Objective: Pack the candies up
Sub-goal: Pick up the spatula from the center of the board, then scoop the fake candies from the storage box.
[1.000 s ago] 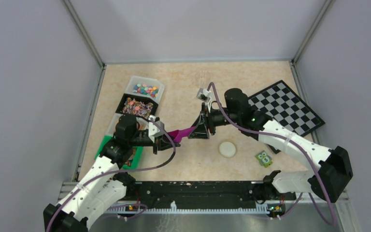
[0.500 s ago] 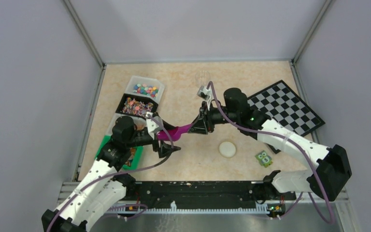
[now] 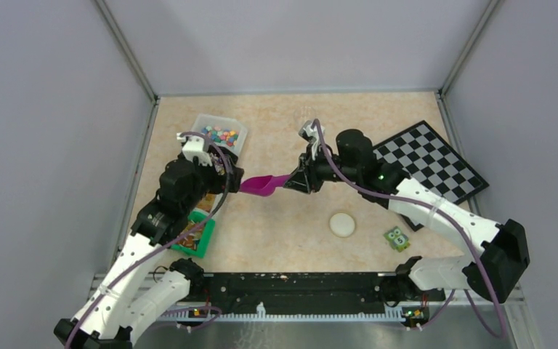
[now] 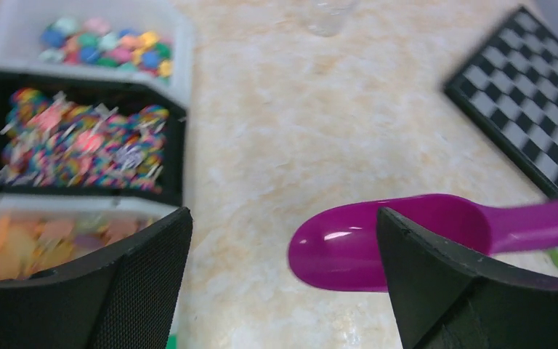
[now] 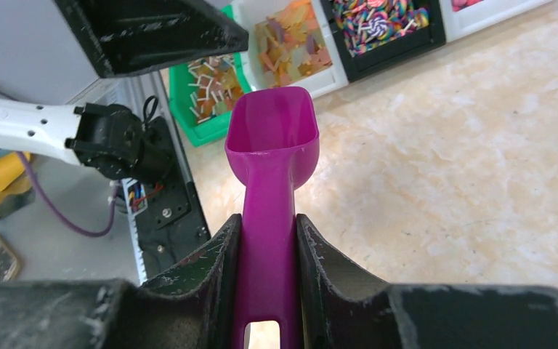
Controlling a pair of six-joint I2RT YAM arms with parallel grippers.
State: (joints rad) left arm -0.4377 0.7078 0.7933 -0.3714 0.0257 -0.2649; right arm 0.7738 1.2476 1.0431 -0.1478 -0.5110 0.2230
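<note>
Small multicoloured candies (image 3: 219, 134) (image 4: 102, 51) fill a white tray at the back left. A magenta scoop (image 3: 259, 187) (image 4: 392, 240) (image 5: 272, 131) hangs empty over the table. My right gripper (image 3: 296, 182) (image 5: 267, 218) is shut on its handle, with the bowl pointing left toward the trays. Left of the bowl, my left gripper (image 3: 229, 177) (image 4: 283, 214) stands wide open and holds nothing. One of its fingers covers part of the bowl in the left wrist view. The arm hides most of the black tray in the top view.
A black tray (image 4: 80, 138) of swirled sweets and a clear tray (image 4: 43, 236) of orange pieces lie below the white one, then a green tray (image 3: 196, 238). A chessboard (image 3: 429, 163), a cream lid (image 3: 342, 224) and a green owl block (image 3: 397, 238) sit to the right.
My left gripper opened, let go of the scoop and drew back up toward the trays. My right gripper closed on the handle and now carries the scoop alone.
</note>
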